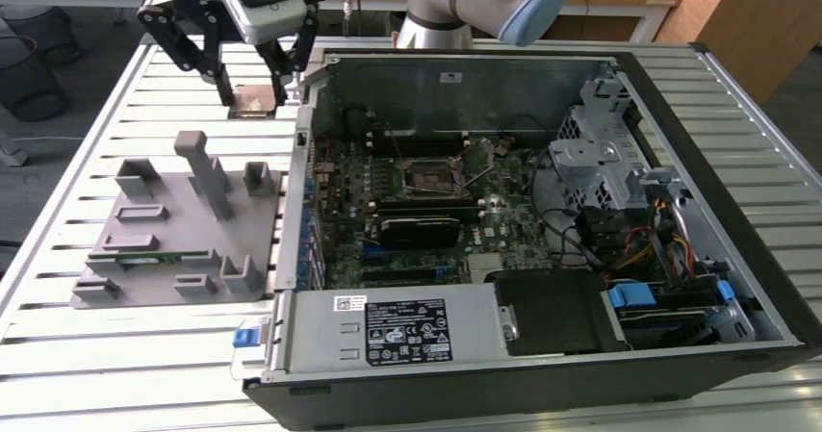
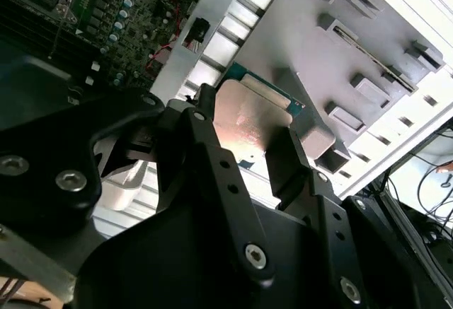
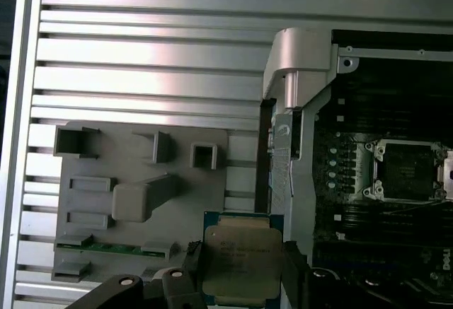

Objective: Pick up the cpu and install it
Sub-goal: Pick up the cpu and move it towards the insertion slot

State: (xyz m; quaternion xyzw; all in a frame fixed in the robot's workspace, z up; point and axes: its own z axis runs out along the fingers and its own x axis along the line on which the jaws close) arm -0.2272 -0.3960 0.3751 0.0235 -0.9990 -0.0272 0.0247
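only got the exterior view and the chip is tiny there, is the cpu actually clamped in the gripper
observer: yes. In the first wrist view the cpu sits in the gripper, with a black finger on each of two opposite edges.
operator: which face is toward the arm
observer: the metal top. In the second wrist view it faces the camera, with a thin green edge along its far side.
operator: is the socket free
observer: it looks empty. In the first wrist view the socket shows a bare dark square inside its frame, and the cpu is not over it.
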